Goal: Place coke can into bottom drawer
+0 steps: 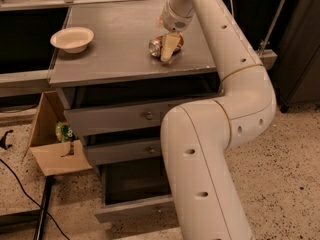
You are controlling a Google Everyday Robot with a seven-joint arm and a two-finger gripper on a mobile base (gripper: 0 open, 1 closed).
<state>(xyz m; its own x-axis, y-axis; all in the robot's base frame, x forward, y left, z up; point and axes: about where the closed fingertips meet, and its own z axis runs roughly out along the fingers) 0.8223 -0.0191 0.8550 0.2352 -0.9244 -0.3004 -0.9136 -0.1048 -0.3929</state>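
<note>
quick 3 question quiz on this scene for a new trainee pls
1. True or false: the bottom drawer is open.
2. Where is the coke can? A) in a drawer B) lying on the cabinet top, at the end effector C) on the floor
3. Fill in: in the camera view, the white bowl sits to the ____ of the coke can.
Key: 1 true; 2 B; 3 left.

coke can (155, 46): red, on its side atop cabinet (115, 51) | bottom drawer (131, 183): open at cabinet's base, dark inside | gripper (169, 49): at the can
</note>
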